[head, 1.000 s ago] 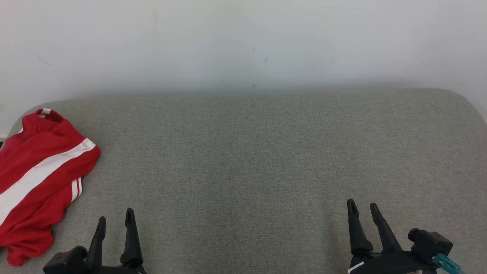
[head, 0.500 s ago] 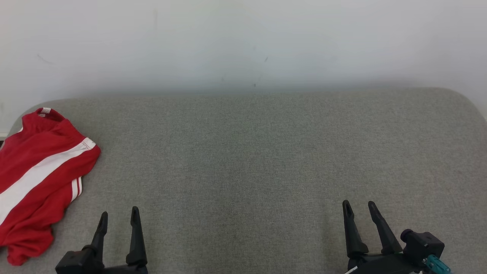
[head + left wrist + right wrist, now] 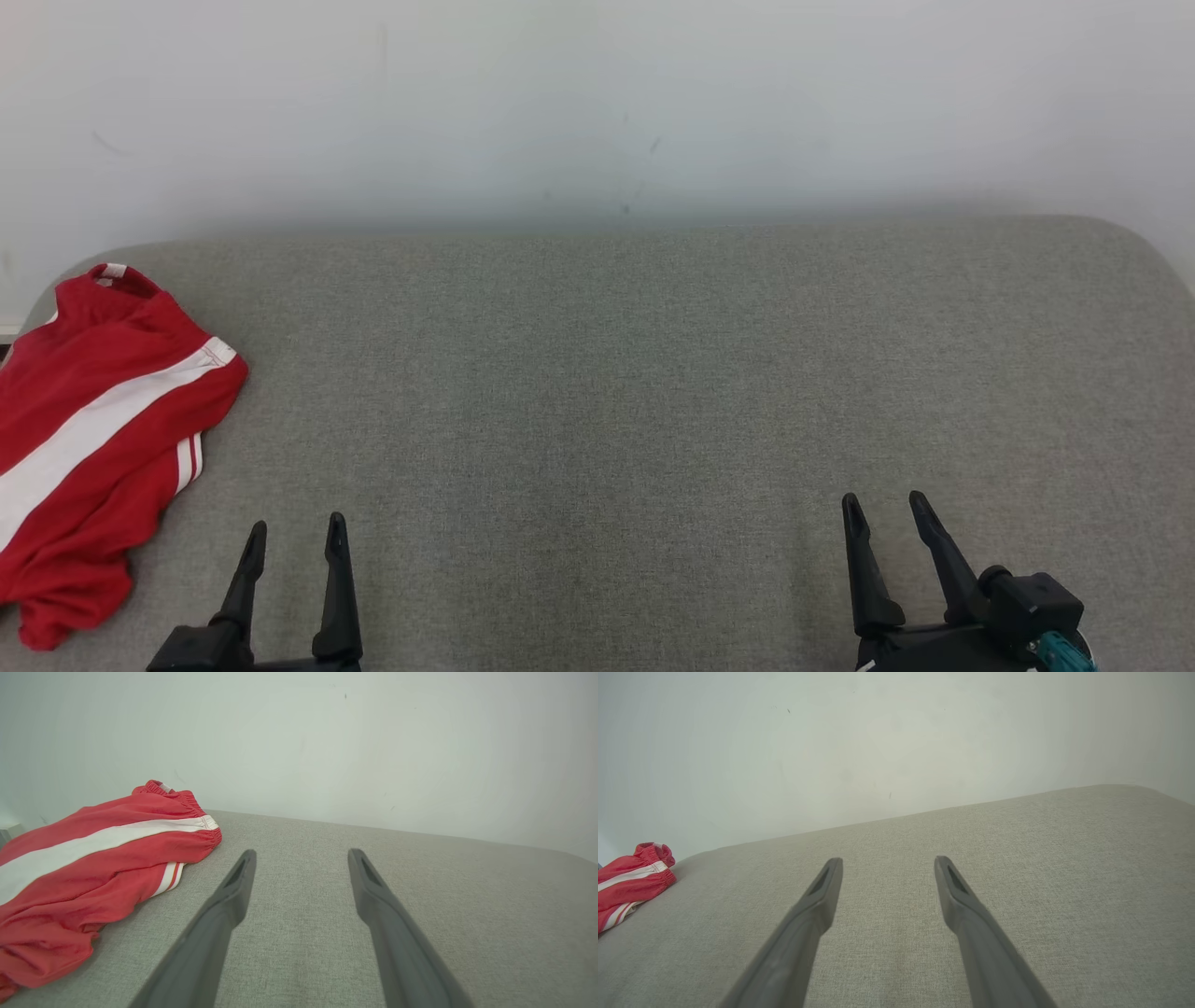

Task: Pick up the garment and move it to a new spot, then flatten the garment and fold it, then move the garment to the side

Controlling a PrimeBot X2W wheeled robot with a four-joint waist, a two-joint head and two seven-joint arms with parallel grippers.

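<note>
Both arms have merely turned slightly; left gripper [image 3: 297, 525] and right gripper [image 3: 884, 499] stay wide, empty. Garment [image 3: 93, 420] at nine o'clock lies untouched on the counter [image 3: 607, 373]: pickup not begun.

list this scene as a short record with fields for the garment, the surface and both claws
clothing: red garment, white stripes, elastic waistband, lying rumpled at the surface's left end
support: grey fabric surface
backdrop: white wall
left claw: open, empty, near edge, just right of the garment, not touching it
right claw: open, empty, near edge, far from the garment
</note>
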